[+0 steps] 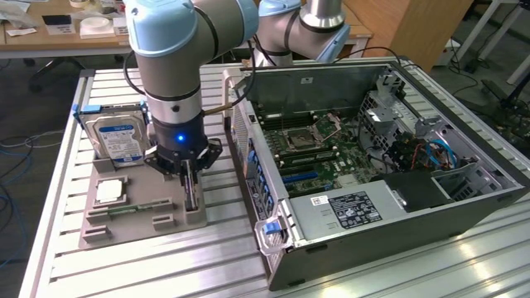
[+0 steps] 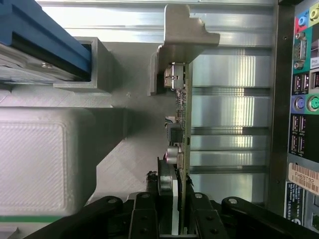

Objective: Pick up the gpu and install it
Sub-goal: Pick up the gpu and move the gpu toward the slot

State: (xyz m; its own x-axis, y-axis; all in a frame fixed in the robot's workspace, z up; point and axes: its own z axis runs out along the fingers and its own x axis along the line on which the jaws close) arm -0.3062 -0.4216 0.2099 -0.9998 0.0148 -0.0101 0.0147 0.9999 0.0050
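The pincer (image 1: 188,179) hangs straight down from the arm over the grey holder (image 1: 141,234), which lies on the ribbed metal counter (image 1: 166,273). It is closed on the gpu (image 1: 192,197). In the wrist view the two black fingers (image 2: 144,216) sit one on each face of the thin card (image 2: 185,124), and the pincer (image 2: 177,201) holds it near one end.

The gpu stands on its long edge, upright, at the side of the holder that is nearest to the open computer case (image 1: 463,211). Its lower edge seems to be still in the slot block of the holder; I cannot tell if it is lifted a little. The silvery end bracket (image 2: 184,35) is at the end of the card away from the fingers.

At the far end of the holder a hard drive (image 1: 116,139) with a blue label stands upright. In the middle of the holder lies a square processor (image 1: 110,191), and just beside it a narrow green memory stick (image 1: 133,208). The rear ports (image 2: 304,99) of the case face the holder.
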